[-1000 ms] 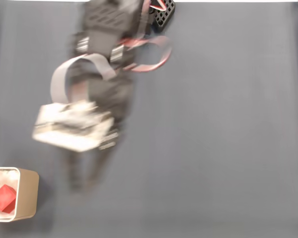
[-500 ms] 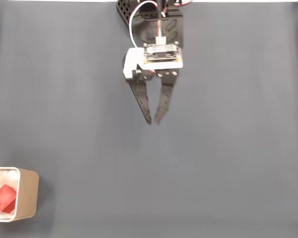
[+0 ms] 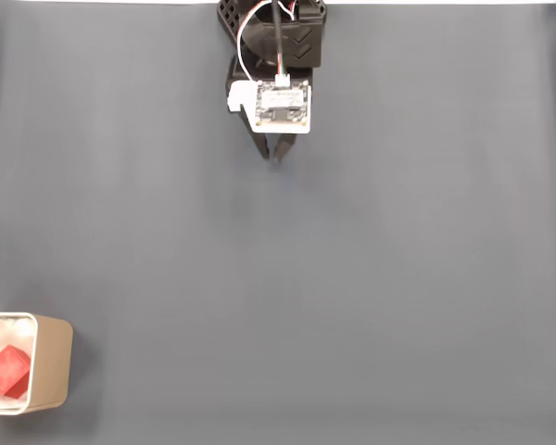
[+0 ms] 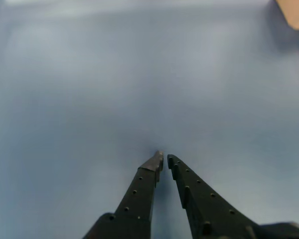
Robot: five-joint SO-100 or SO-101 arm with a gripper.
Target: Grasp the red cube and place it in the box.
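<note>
The red cube [image 3: 6, 370] lies inside the beige box [image 3: 54, 362] at the bottom-left corner of the fixed view, on the box's white interior. My gripper [image 3: 272, 158] sits far away at the top centre, folded back near the arm's base, its black fingers together with nothing between them. In the wrist view the gripper [image 4: 165, 158] points over bare grey mat, tips almost touching, and a tan corner of the box [image 4: 295, 12] peeks in at the top right.
A grey mat [image 3: 371, 278] covers the table. The arm's black base [image 3: 273, 23] stands at the top edge, with a white board and cables on the wrist.
The arm has pulled back from the lower left to the top centre and folded up. The fingers have come together. The cube stays in the box.
</note>
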